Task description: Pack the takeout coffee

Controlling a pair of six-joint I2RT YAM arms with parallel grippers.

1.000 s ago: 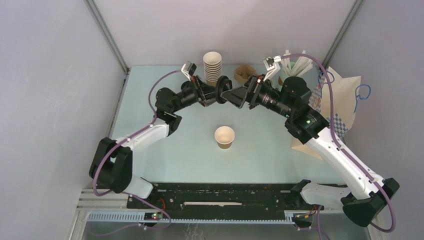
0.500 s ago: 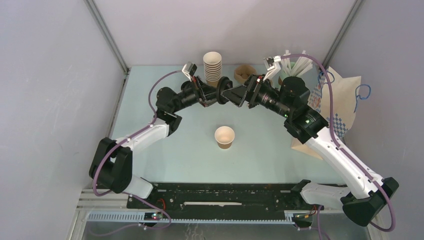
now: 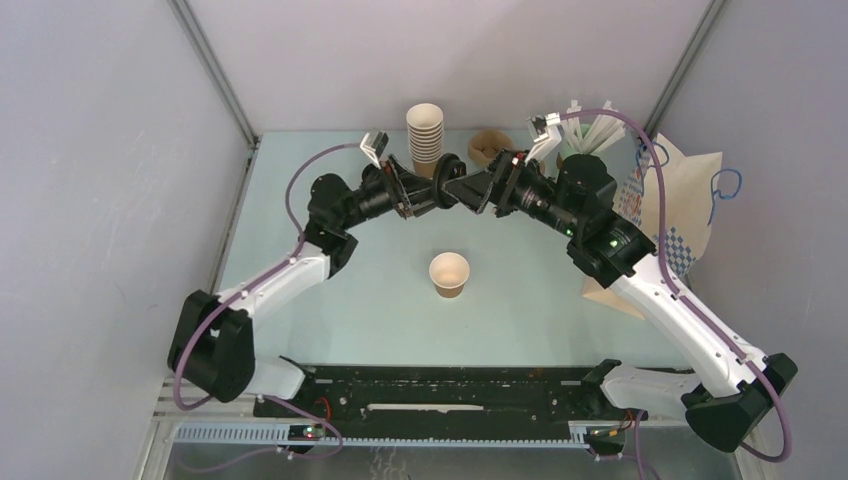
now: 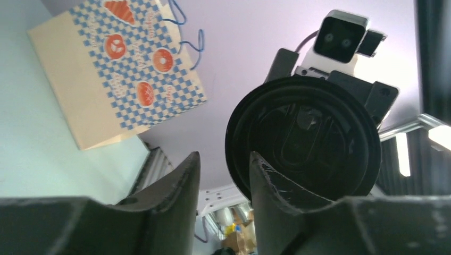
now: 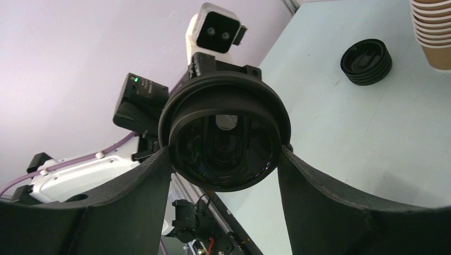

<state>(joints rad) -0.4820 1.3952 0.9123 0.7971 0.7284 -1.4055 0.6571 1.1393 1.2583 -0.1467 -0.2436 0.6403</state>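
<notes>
Passing a lid from arm to arm, by my reckoning: the capping step, with nothing yet packed. Item, takeout coffee [image 3: 449, 273]: one, upright and uncovered, alone at the middle of the tabletop [image 3: 380, 310], well apart from both grippers. Item, paper bag [image 3: 690, 200]: one, blue-checked, at the right edge. Item, black lid [image 4: 303, 138]: one, in the air above the far half. My left gripper [image 4: 222, 164]: fingers parted, the lid's rim standing loose in the gap. My right gripper [image 5: 224, 154]: clasping that lid across its width, a finger touching each side. Far row: cup stack [image 3: 425, 130], one, about seven rims, count unsure; spare lids [image 5: 366, 61], one pile, roughly four; pulp tray [image 3: 487, 147], one; white straws [image 3: 600, 125], a bunch, too fine to count. Next move, as I judge it: draw my left arm clear, carry the lid over the cup, level and centred on the rim, and press it home before bagging.
</notes>
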